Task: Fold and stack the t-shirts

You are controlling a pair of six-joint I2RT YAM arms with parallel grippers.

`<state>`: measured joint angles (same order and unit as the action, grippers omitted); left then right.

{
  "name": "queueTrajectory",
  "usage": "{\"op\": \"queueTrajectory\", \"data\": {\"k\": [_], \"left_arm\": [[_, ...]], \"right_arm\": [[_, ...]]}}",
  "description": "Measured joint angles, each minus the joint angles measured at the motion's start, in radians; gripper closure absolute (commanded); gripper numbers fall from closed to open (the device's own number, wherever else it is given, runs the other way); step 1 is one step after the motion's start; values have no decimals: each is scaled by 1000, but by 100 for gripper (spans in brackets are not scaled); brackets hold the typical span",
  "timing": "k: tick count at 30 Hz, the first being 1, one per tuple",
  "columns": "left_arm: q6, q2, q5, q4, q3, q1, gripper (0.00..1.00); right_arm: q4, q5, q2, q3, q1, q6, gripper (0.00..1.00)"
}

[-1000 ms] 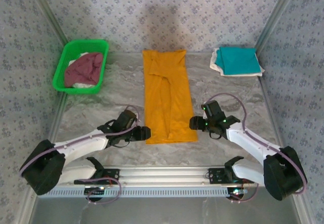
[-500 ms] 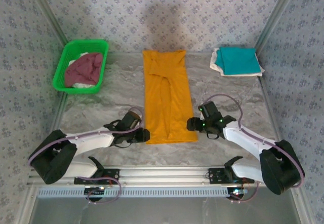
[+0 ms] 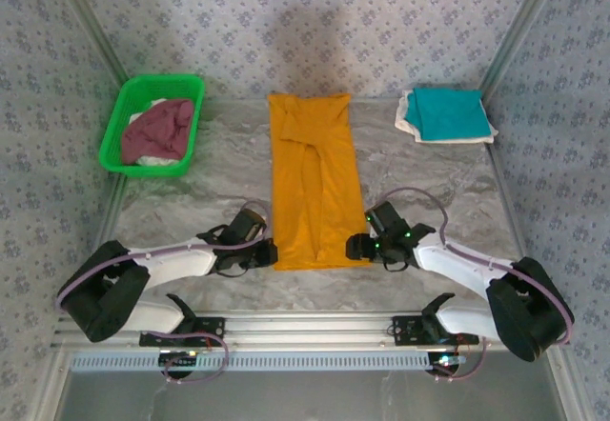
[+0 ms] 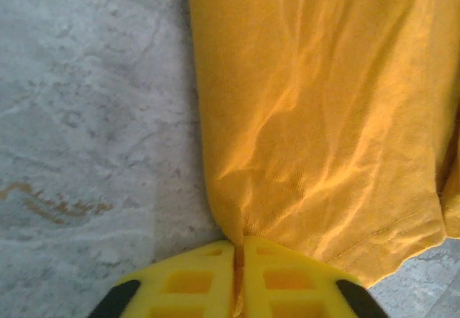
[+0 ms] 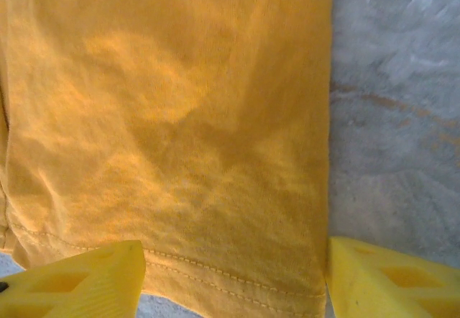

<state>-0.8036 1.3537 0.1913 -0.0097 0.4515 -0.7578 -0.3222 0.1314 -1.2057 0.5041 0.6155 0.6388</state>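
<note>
Top external view is showing the left gripper (image 3: 270, 252) pinching tight on the near-left hem corner of the long orange-yellow cloth t-shirt (image 3: 313, 183), while the right gripper (image 3: 355, 247) is standing spread, straddling the near-right corner, not yet gripping. That shirt is lying flat, its long axis running six to twelve o'clock away from both grippers, each arm equally near its own corner. Farther off, a folded teal cloth t-shirt (image 3: 446, 114) is resting at one o'clock, and a green plastic basket (image 3: 162, 79) is holding a crumpled maroon t-shirt (image 3: 157, 128) at eleven o'clock.
</note>
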Motion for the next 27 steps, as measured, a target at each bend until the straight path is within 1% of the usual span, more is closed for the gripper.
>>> {"op": "queueTrajectory", "data": {"k": [2,3,5,9,11,13,16,22,27], "left_arm": [[-1,3,3,21,-3,-2,100],[-3,3,5,27,-3,-2,100],[-3,1,4,31,-3,-2,100],[-9,-16,-5,30,-10,-5,100],[-10,-24,-14,27,-13,-10,100],[-10,-37,-31,8,-13,-12,100],[-10,-69,-61,-40,-18,-15,100],[-11,-134,-89,-122,-35,-18,100],[-37,-253,-103,-241,-71,-69,100]], "right_arm": [[5,4,0,-9,5,12,39],[7,3,-2,-9,5,20,42],[8,-9,-11,-9,10,27,52],[-3,-44,-24,-4,16,40,66],[-6,-55,-24,-3,25,45,76],[-3,-37,-26,-3,42,54,87],[-1,-7,-25,-3,63,62,99],[6,31,7,-20,78,80,100],[-10,45,108,-91,140,116,100]]}}
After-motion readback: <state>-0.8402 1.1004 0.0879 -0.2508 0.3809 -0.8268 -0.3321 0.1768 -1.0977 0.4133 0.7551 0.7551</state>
